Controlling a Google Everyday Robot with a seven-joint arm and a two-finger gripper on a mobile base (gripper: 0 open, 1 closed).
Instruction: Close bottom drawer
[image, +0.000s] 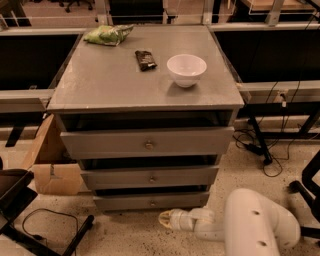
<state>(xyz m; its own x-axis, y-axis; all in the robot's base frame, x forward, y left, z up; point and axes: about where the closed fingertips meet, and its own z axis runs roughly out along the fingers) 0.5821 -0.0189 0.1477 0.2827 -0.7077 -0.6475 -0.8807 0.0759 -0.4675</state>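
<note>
The bottom drawer is the lowest and slimmest grey front of the cabinet, with a small brass knob at its centre. A dark gap shows above its front panel. My gripper is low near the floor, just in front of and below the drawer's front, right of the knob. It sits at the end of my white arm, which comes in from the lower right.
The middle drawer and top drawer sit above. On the cabinet top are a white bowl, a dark snack bar and a green bag. A cardboard box stands left; cables and chair legs lie on the floor at right.
</note>
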